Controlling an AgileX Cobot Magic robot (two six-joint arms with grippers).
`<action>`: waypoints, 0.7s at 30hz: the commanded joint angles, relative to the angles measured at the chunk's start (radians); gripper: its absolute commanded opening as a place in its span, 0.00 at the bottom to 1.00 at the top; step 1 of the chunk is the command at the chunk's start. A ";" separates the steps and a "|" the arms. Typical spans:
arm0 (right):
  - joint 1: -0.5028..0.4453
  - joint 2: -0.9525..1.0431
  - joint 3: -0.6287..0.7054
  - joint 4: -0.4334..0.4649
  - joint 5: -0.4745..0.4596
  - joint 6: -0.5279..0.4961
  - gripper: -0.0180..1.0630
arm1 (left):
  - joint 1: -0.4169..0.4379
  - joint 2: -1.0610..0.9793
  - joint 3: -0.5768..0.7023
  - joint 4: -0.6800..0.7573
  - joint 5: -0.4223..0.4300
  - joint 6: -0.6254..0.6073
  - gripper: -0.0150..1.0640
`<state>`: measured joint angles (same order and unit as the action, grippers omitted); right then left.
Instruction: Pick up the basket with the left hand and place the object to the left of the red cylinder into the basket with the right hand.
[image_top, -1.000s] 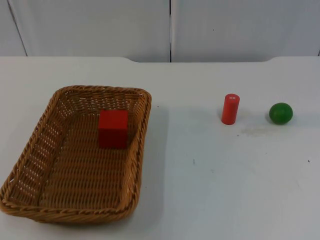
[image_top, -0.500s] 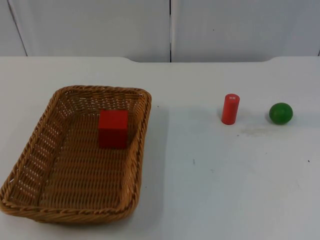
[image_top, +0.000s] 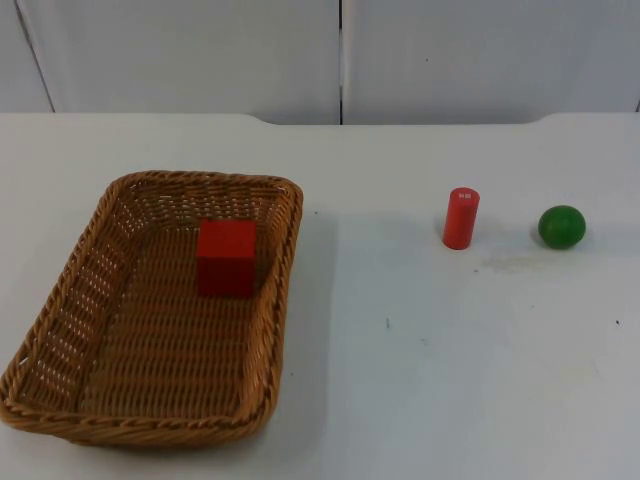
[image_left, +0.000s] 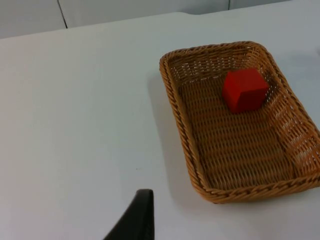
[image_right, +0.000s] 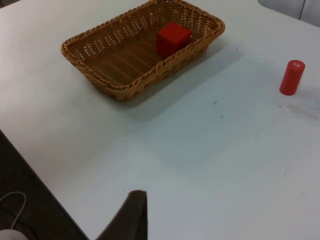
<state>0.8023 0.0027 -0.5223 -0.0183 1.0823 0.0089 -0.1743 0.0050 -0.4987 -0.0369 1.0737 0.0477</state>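
A brown wicker basket (image_top: 290, 260) rests on the table's left half, with a red cube (image_top: 226, 257) inside it near the far wall. The red cylinder (image_top: 460, 218) stands upright right of the middle. The left wrist view has the basket (image_left: 176, 105) and the cube (image_left: 244, 90) some way off from my left gripper (image_left: 137, 220), which hangs over bare table and holds nothing. My right gripper (image_right: 131, 217) hovers high near a table edge, far from the basket (image_right: 90, 70), the cube (image_right: 172, 38) and the cylinder (image_right: 292, 77). Both arms wait.
A green ball (image_top: 561, 227) lies just right of the red cylinder. The white table (image_top: 420, 380) stretches bare between basket and cylinder. A grey partition wall (image_top: 200, 60) closes the far side. Past the table edge there is dark floor (image_right: 20, 180).
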 joint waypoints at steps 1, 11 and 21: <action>-0.004 -0.003 0.007 -0.001 -0.004 -0.001 0.99 | -0.005 -0.005 0.004 0.004 0.001 -0.005 0.99; -0.004 -0.003 0.007 -0.001 -0.004 -0.001 0.99 | 0.088 -0.005 0.004 0.004 0.001 -0.005 0.99; -0.004 -0.003 0.007 -0.001 -0.004 -0.001 0.99 | 0.198 -0.005 0.004 0.004 0.001 -0.005 0.99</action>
<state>0.8023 0.0027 -0.5223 -0.0183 1.0823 0.0068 0.0201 0.0050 -0.4987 -0.0369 1.0737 0.0477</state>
